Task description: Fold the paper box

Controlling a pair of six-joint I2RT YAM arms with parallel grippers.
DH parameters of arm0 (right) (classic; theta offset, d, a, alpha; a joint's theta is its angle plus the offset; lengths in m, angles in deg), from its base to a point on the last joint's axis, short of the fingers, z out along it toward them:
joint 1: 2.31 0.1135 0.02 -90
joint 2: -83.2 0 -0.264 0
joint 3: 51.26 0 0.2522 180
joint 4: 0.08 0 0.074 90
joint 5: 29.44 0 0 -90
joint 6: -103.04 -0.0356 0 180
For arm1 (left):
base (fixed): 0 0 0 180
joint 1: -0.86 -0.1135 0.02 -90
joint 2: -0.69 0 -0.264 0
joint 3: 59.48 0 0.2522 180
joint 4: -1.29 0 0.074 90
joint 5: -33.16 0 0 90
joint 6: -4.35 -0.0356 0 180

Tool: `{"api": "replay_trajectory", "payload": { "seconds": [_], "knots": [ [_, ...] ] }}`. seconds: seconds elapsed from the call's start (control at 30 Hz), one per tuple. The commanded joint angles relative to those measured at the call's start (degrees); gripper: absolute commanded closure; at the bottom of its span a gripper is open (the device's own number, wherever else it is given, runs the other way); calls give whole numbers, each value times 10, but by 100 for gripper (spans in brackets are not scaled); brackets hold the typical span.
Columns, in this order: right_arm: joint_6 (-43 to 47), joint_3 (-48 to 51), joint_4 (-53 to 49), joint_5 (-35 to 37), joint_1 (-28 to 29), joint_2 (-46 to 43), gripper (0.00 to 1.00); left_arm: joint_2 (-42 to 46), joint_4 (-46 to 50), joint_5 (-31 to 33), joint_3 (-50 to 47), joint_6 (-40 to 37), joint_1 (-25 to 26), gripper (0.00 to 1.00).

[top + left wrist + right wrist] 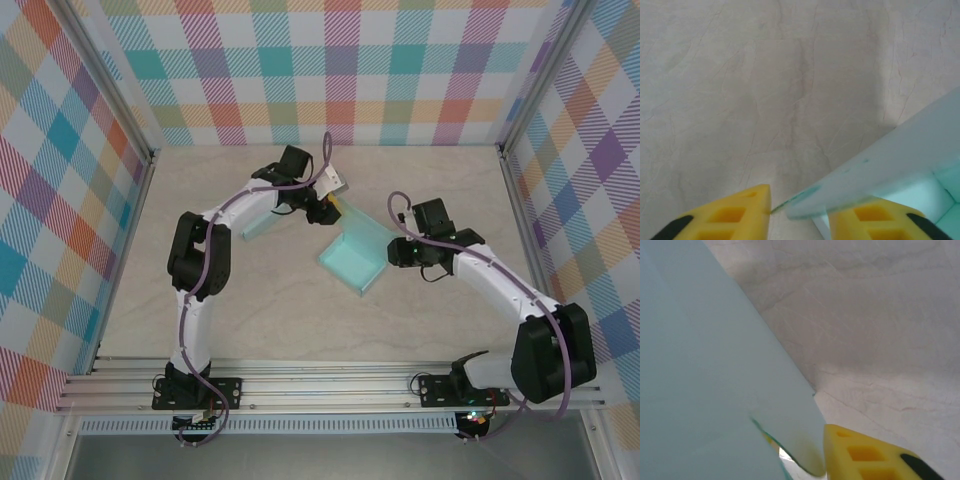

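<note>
In the left wrist view the fingers of the left gripper are cut off by the bottom edge. The paper box is blurred, is cropped at the right edge, and overlaps the tip of one finger. In the right wrist view the box panel is blurred and cut by the left and bottom edges; one finger of the right gripper is cropped at the bottom, and the other is almost wholly hidden behind the panel, so how far the jaws are closed cannot be judged.
</note>
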Motion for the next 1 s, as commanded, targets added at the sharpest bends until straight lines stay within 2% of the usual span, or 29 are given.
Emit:
{"api": "replay_trajectory", "payload": {
  "seconds": [0.0, 0.17, 0.47, 0.57, 0.63, 0.87, 0.97],
  "knots": [
    [7, -25, 18, 15, 8, 14, 79, -5, 6, -25, 9, 12, 8, 74],
    [6, -34, 16, 49, 19, 29, 91, 21, -58, 12, -35, 67, 13, 91],
    [19, -63, 46, 133, 45, 60, 98, 94, -181, 119, -141, 140, 36, 99],
    [56, -67, 72, 140, 54, 66, 100, 115, -214, 134, -168, 163, 36, 95],
    [90, -62, 96, 117, 57, 63, 100, 124, -223, 141, -177, 166, 36, 93],
    [187, -51, 129, 67, 62, 55, 100, 131, -234, 200, -183, 156, 31, 72],
    [203, -56, 126, 52, 62, 59, 100, 124, -230, 200, -173, 149, 24, 70]
  ]
}}
